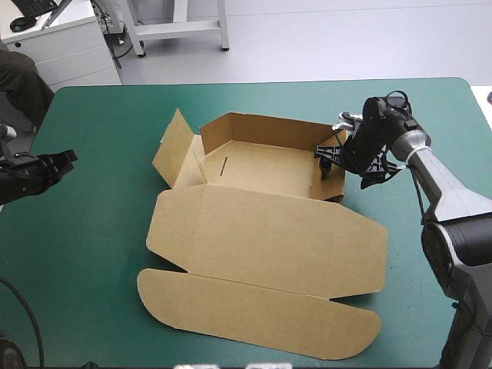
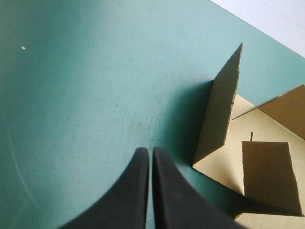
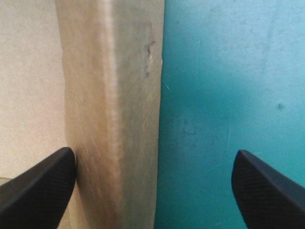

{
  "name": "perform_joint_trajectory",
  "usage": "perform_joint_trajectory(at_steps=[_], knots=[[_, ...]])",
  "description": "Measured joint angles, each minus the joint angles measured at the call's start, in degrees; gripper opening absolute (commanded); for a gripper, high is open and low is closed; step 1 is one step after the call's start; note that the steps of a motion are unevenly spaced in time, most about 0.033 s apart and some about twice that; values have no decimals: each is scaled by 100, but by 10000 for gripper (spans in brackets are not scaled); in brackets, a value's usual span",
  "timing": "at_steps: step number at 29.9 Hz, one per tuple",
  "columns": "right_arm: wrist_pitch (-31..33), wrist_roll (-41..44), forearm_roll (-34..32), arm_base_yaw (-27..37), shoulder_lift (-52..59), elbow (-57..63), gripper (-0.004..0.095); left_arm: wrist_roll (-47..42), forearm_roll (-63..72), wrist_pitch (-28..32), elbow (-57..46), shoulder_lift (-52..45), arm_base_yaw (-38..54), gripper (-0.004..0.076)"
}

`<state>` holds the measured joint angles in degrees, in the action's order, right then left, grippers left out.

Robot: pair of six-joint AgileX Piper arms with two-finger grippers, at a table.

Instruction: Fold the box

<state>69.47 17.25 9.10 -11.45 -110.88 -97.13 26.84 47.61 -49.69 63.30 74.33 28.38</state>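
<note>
The brown box lay approx. in the middle of the table, on the teal-green cover. It was only half made. The far wall and the right wall stood up around the tray floor. On the left a side flap stood up too, tilted outward. The lid lay flat toward the near edge of the table, w/ its rounded end flap nearest to that edge.

The right gripper was at the right wall of the box, wide open. In the high view one finger was inside the tray and the other outside, over the cover. In the right wrist view the right gripper had its black fingers far apart. The right wall ran between them, nearer to one finger, w/ bare teal-green cover on the other side. I could not tell if a finger touched the board.

The left gripper was near the left edge of the table, well apart from the box. In the left wrist view the left gripper was almost closed, only a thin gap between the tips, and held nothing. Under it was bare teal-green cover. The side flap stood ahead and to one side of it.
</note>
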Motion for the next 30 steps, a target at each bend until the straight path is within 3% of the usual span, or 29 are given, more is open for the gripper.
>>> perform_joint_trajectory(at_steps=[3, 4, 7, 21, 30], knots=[[6, 0, 36, 0, -13, -31, 488, -14, 0, 0, 0, 0, 0, 7], [27, 0, 54, 0, -19, -58, 322, -16, 0, 0, 0, 0, 0, 7], [55, -65, 107, 0, -24, -159, -12, -16, 0, -30, 0, 0, 0, 7], [130, -843, 374, -5, 61, -836, 0, 67, -17, -95, 0, 0, 0, 7], [179, -1391, 363, -5, 1550, -904, -1, 73, 52, -152, 0, 0, 0, 7]])
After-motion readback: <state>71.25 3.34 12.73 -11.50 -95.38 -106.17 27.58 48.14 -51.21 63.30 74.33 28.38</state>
